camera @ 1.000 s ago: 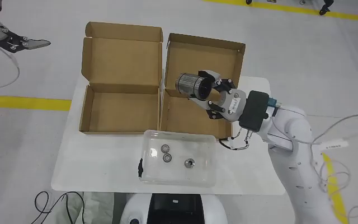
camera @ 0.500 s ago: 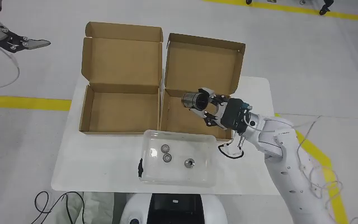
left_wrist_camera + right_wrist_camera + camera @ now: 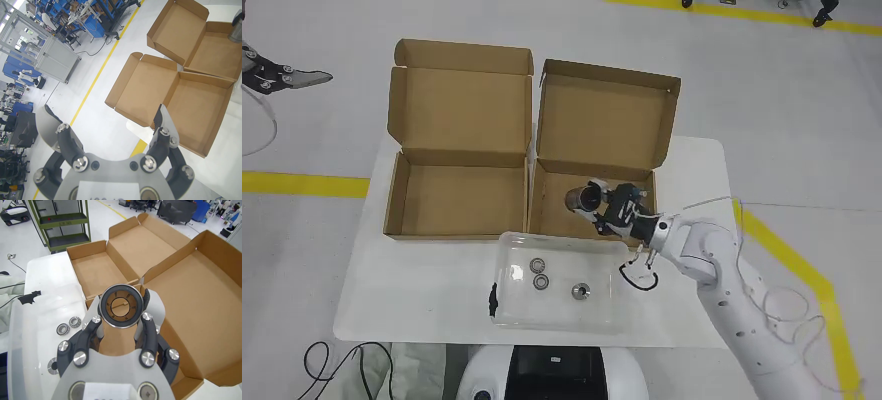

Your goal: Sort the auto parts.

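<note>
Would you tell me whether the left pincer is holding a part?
No, the left pincer is open with nothing between its fingers.

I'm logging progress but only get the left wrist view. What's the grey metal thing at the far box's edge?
Observer: A hollow metal sleeve, clamped in the right gripper.
Operator: Where is it relative to that box?
Observer: Over the floor of the right box; it isn't touching.
Operator: What's left to sort?
Observer: Three small parts in the clear bin: two bearings and a flat ring.
</note>
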Robot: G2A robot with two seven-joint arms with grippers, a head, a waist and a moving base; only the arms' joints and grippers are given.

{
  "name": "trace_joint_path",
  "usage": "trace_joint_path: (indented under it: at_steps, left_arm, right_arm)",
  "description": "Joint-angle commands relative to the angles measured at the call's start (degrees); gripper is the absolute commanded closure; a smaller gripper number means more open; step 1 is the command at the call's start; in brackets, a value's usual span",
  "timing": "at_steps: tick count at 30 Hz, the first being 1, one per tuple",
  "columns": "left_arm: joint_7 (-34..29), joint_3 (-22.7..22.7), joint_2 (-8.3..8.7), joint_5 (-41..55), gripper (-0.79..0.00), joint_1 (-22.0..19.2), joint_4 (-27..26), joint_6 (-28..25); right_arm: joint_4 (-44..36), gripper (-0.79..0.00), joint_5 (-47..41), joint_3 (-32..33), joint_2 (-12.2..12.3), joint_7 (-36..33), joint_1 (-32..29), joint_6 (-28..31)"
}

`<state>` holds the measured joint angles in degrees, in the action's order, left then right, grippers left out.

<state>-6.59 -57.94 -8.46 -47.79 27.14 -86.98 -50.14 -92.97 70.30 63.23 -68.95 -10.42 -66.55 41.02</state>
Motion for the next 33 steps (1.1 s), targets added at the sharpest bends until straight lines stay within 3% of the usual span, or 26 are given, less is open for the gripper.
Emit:
trace_joint_path:
  at_steps: [1,9,18,33]
  left_arm:
    - [0.0,0.0,0.00,0.0,-0.785,0.0,0.0,0.0]
    - [0.0,0.0,0.00,0.0,-0.785,0.0,0.0,0.0]
    - [0.0,0.0,0.00,0.0,-0.785,0.0,0.0,0.0]
    - [0.0,0.0,0.00,0.0,-0.785,0.0,0.0,0.0]
  right_arm:
    - [0.9,0.000,-0.3,-0.7,-0.2,-0.6,0.4,-1.1]
    - [6.5,0.000,-1.1,-3.2,-0.8,-0.6,2.3,-3.7]
    - [14.8,0.000,-2.5,-9.3,-2.9,-6.7,10.1,-6.2]
    - [26.4,0.000,-4.2,-15.8,-6.1,-8.9,17.3,-10.1]
